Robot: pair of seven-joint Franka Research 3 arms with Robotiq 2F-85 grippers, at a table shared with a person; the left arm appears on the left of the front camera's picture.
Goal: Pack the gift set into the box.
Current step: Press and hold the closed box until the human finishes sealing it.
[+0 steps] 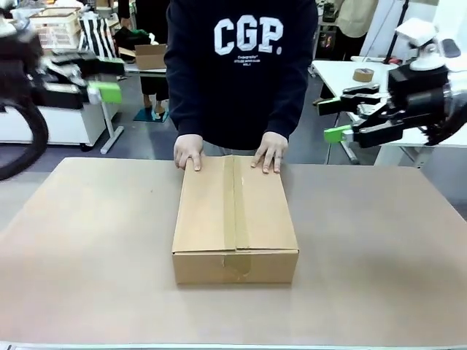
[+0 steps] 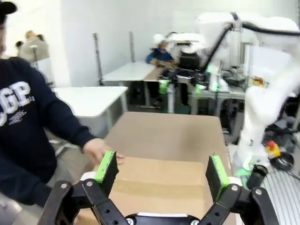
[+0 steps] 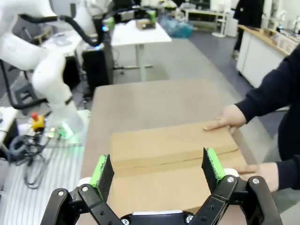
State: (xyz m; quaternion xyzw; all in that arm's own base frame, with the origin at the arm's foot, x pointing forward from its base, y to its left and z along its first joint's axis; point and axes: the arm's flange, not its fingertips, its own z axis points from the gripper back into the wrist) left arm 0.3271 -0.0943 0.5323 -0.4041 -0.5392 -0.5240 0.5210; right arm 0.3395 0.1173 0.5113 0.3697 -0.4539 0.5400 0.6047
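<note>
The box (image 1: 233,211) is a closed brown carton with a tape strip along its top seam, lying in the middle of the table. A person's hands (image 1: 190,152) rest on its far edge. The gift set is out of view. My left gripper (image 1: 106,79) hovers high at the far left, blurred. In its wrist view the left gripper (image 2: 161,171) is open above the box (image 2: 159,183). My right gripper (image 1: 332,117) hangs open at the upper right, off the box. From the wrist, the right gripper (image 3: 157,168) looks down on the box (image 3: 168,154) and the hands (image 3: 227,119).
The brown table (image 1: 87,248) has wide free room on both sides of the box. The person stands at the far edge. A white table with a tape roll (image 1: 363,74) stands behind on the right.
</note>
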